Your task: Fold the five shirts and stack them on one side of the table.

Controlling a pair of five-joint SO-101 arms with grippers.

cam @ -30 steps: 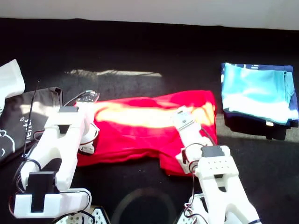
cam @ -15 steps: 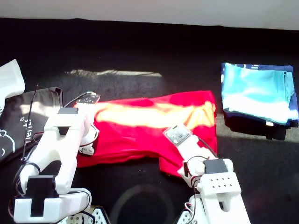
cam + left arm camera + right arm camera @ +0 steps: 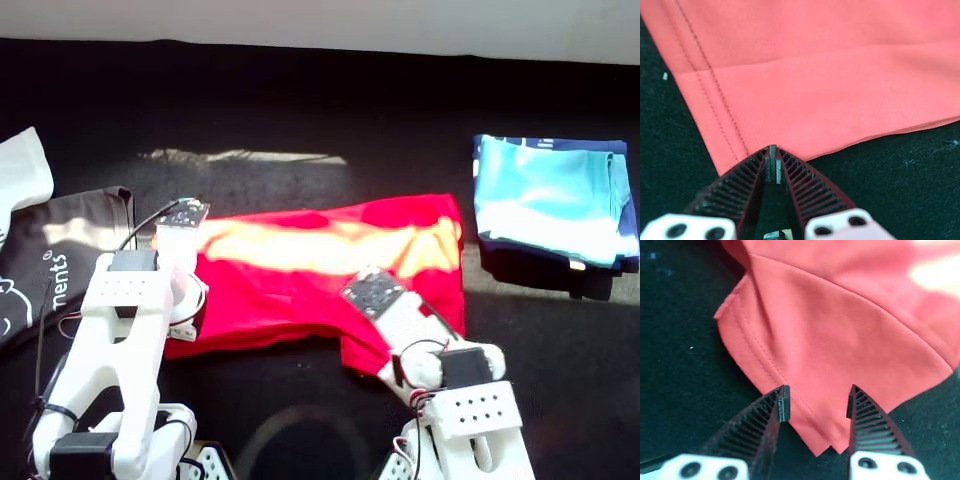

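Dark bench [image 3: 300, 100] below a pale wall [image 3: 320, 20]
Wall at 12 o'clock; a sunlight streak [image 3: 245, 156] (thin, bright) lies toward 11 o'clock on the bench.

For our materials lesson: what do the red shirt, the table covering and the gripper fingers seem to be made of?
The red shirt looks like smooth, matte knit fabric, perhaps cotton or polyester: stitched hems and soft folds show. The table covering seems a dull black felt-like cloth, holding lint specks. The fingers appear to be hard black plastic with moulded ridges.
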